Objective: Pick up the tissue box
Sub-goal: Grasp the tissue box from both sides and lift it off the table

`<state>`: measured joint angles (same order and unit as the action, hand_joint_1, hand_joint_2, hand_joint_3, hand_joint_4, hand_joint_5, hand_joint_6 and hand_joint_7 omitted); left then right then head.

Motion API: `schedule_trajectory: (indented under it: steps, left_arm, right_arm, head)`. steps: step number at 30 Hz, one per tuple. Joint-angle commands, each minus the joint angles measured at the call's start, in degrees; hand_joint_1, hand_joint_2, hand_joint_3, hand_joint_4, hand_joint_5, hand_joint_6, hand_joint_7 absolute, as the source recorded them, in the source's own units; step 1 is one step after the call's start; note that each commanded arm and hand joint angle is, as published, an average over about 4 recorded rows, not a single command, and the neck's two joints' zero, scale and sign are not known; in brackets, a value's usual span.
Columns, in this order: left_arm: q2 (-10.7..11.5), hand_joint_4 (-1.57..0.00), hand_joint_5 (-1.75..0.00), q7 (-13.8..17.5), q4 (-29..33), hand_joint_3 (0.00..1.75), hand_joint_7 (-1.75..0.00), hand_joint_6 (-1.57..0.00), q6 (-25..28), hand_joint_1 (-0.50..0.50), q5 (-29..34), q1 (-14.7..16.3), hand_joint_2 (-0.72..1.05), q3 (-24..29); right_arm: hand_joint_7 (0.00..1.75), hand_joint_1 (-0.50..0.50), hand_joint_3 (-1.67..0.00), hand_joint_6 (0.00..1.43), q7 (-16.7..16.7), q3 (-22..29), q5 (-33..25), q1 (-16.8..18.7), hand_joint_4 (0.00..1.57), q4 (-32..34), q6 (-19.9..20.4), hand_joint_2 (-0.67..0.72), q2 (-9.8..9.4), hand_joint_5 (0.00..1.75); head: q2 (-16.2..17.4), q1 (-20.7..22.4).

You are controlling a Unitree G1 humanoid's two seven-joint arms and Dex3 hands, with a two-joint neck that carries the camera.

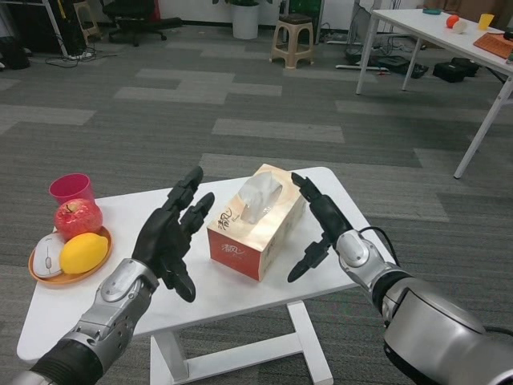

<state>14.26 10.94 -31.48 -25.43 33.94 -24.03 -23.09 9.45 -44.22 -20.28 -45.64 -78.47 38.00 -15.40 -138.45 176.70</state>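
Here the tissue box point(256, 229) is sitting near the counter's point(128, 210) far right corner, and both robot hands are flanking it — left robot hand point(175, 234) and right robot hand point(319, 228) spread wide, holding nothing — likely lining up a two-sided squeeze.

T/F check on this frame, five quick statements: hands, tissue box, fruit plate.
1. The tissue box stands on the white table between the two hands. True.
2. The left hand is gripping the box. False: its fingers are spread and it sits beside the box, holding nothing.
3. The right hand is open at the box's other side. True; whether it touches the box cannot be told.
4. The orange plate holds only a lemon. False: it holds an apple, a lemon and a white computer mouse.
5. A pink cup stands behind the plate. True.
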Motion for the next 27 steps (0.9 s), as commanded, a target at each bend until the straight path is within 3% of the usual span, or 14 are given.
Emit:
schedule_trajectory:
  steps: [1,8,13,20,27]
  left_arm:
    - [0.33,0.00,-0.21,0.05,-0.25,0.00,0.00,0.00,0.03,0.50,-0.41,-0.25,-0.55,1.73]
    - [0.19,0.00,-0.23,0.05,-2.23,0.00,0.00,0.00,0.03,0.50,-1.46,-0.01,-0.55,4.98]
    - [-0.38,0.00,-0.21,-0.13,-5.92,0.00,0.00,0.00,0.16,0.50,-5.72,-0.76,-0.55,7.31]
    - [-1.39,0.00,-0.21,0.00,-12.73,0.02,0.00,0.00,1.96,0.50,-12.32,-3.66,-0.55,5.24]
    - [-1.52,0.00,-0.21,0.22,-15.94,0.00,0.00,0.00,3.28,0.50,-14.21,-6.03,-0.55,0.41]
  right_arm:
    - [0.14,-0.46,-0.08,0.00,0.22,-0.37,-0.16,0.44,0.00,0.34,-0.30,0.09,-0.13,0.00]
    - [0.14,-0.46,-0.08,0.00,0.22,-1.62,-0.11,0.90,0.00,0.34,-0.30,0.09,-0.11,0.00]
    - [0.14,-0.46,-0.08,0.00,0.22,-2.54,-0.11,1.38,0.00,0.43,-0.30,0.09,-0.07,0.00]
    - [0.14,-0.46,-0.08,0.00,0.22,-3.95,-0.11,1.52,0.00,0.60,-0.30,0.12,-0.07,0.00]
    - [0.14,-0.46,-0.08,0.00,0.22,-6.01,-0.11,1.56,0.00,0.73,-0.30,0.11,-0.02,0.00]
  head:
    - [0.00,0.00]
    - [0.15,0.09]
    - [0.07,0.44]
    - [0.14,0.81]
    - [0.44,0.76]
